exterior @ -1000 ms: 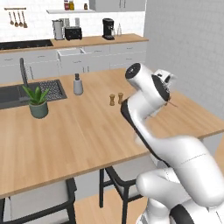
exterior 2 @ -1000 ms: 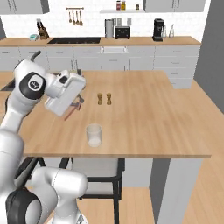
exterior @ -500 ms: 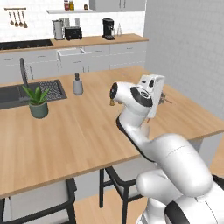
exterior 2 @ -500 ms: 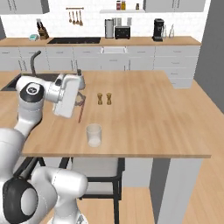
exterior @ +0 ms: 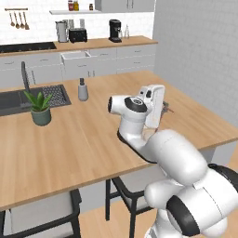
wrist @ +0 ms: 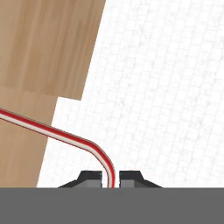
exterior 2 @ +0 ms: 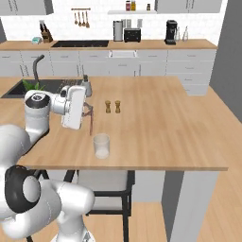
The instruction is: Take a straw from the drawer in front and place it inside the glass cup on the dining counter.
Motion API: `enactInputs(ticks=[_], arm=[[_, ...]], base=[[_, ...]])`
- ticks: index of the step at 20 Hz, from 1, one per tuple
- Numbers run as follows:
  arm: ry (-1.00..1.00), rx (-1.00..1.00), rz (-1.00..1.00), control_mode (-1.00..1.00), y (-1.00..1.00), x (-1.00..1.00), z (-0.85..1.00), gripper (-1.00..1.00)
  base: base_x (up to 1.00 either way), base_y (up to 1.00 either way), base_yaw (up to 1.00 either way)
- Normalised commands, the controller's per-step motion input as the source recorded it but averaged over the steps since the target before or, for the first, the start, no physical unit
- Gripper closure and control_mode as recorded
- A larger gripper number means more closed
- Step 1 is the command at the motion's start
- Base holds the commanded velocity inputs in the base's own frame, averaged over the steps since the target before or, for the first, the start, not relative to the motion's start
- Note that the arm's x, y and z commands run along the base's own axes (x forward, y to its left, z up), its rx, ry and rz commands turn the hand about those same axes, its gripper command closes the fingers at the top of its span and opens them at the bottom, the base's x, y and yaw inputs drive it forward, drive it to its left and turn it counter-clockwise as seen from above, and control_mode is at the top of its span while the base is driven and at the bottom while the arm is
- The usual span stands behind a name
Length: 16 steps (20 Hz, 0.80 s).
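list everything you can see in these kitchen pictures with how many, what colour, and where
straw: one, red-pink, hanging from the end effector, left of and behind the cup
glass cup: one, clear, near front edge of the dining counter
dining counter: one, light wood
shakers: two, brown, mid-counter
soap dispenser: one, grey, by the sink
sink: one, dark, inset in the counter
potted plant: one, green, beside the sink
coffee machine: one, black, back worktop
toaster: one, dark, back worktop
end effector: one, dark fingers, shut on the straw
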Motion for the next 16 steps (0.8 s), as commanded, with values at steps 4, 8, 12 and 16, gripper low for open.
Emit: enactInputs(ticks=[4,8,12,16], arm=[[0.01,0.0,-0.09,-1.0,0.0,0.41,-0.24,1.0],[0.05,0.0,-0.08,-1.0,0.0,0.28,-0.29,1.0],[0.02,0.0,-0.06,-1.0,0.0,0.14,-0.22,1.0],[0.0,0.0,-0.05,-1.0,0.0,0.15,-0.18,1.0]], base=[[0.0,0.0,0.0],[0.0,0.0,0.0],[0.0,0.0,0.0],[0.0,0.0,0.0]])
